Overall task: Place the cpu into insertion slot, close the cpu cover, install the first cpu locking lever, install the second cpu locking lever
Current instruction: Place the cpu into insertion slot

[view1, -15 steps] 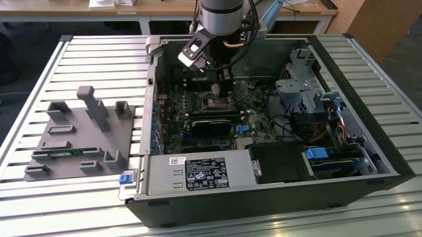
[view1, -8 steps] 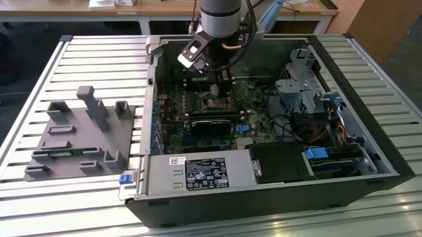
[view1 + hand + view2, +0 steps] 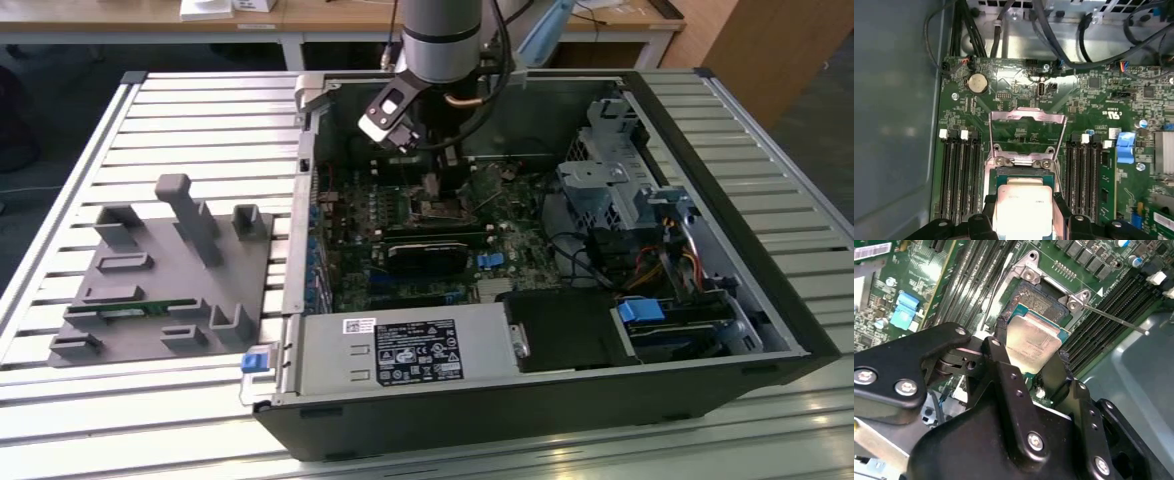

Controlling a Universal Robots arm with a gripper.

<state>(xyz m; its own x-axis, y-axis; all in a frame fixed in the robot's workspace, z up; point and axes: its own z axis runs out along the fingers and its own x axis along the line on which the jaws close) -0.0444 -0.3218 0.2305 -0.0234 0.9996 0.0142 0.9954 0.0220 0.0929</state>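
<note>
1. I read the fingers clamped on the cpu, one on each opposite edge.
2. The cpu sits over the insertion slot; I cannot tell whether it touches.
3. The cpu cover stands swung open beyond the slot, inside the computer case.

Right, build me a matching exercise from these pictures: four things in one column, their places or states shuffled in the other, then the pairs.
Things:
1. small flat square cpu with dull metallic top
2. thin square metal cpu cover with large window
3. round silver coin battery
4. grey plastic fixture with upright posts

Places or states:
A. on the slatted table outside the black computer case, at the exterior view's left
B. swung open, off the socket
C. clamped in the gripper over the socket
D. seated on the green motherboard

Pairs: 1-C, 2-B, 3-D, 4-A.
</note>
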